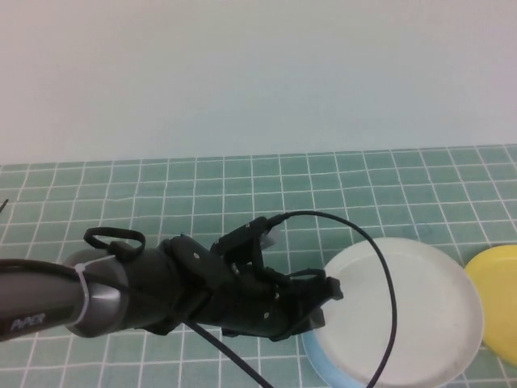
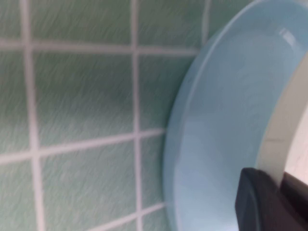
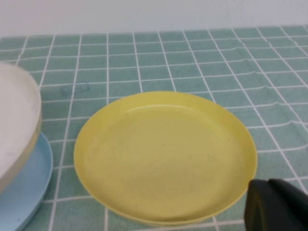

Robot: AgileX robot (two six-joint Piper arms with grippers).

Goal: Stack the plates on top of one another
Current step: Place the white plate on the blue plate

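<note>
A white plate [image 1: 404, 311] lies tilted over a light blue plate [image 1: 323, 364] at the front right of the green tiled table. A yellow plate [image 1: 497, 295] lies just right of them, at the edge of the high view. My left gripper [image 1: 325, 297] is at the white plate's left rim and is shut on it. In the left wrist view the white rim [image 2: 284, 130] sits between my left gripper's dark fingers [image 2: 260, 202], above the blue plate [image 2: 216, 125]. My right gripper [image 3: 276, 207] hovers near the yellow plate [image 3: 163, 154]; it is out of the high view.
The green tiled cloth [image 1: 242, 186] covers the table up to a pale wall behind. A black cable [image 1: 388, 275] arcs from my left arm over the white plate. The right wrist view also shows the white plate [image 3: 14, 125] and the blue plate [image 3: 24, 187].
</note>
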